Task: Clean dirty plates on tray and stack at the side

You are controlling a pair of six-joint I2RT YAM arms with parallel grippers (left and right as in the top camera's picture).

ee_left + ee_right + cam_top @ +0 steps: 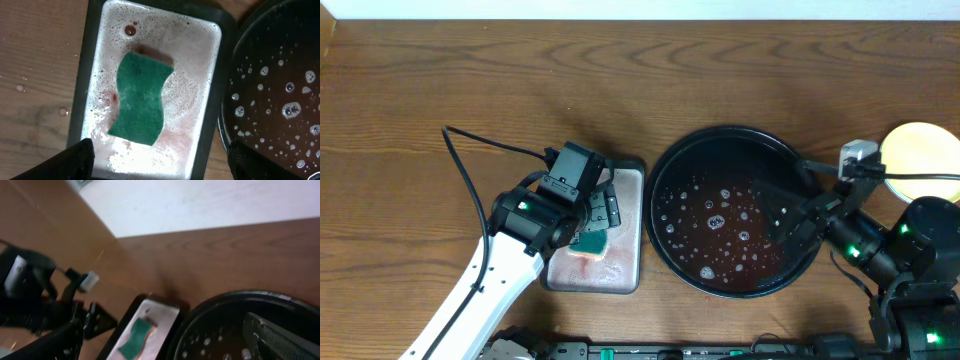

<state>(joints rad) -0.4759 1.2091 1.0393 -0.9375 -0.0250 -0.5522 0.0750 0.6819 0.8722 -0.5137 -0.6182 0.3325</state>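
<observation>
The large black tray (672,170) holds only droplets and suds; no plate lies on it. It also shows in the left wrist view (280,60) and the right wrist view (220,315). A pale yellow plate (923,148) sits on the wood at the far right, partly hidden by the right arm. The mint-white plates are not in view. My left gripper (595,225) is open and empty above the teal sponge (141,97), its fingers (160,170) wide apart. My right gripper (782,215) is open and empty over the black tray's right part (165,350).
The sponge lies in a small grey rectangular tray (630,200) full of pinkish foam, just left of the black tray; it also shows in the right wrist view (135,337). A black cable (470,150) crosses the wood at left. Bare wood tabletop (520,70) spans the back.
</observation>
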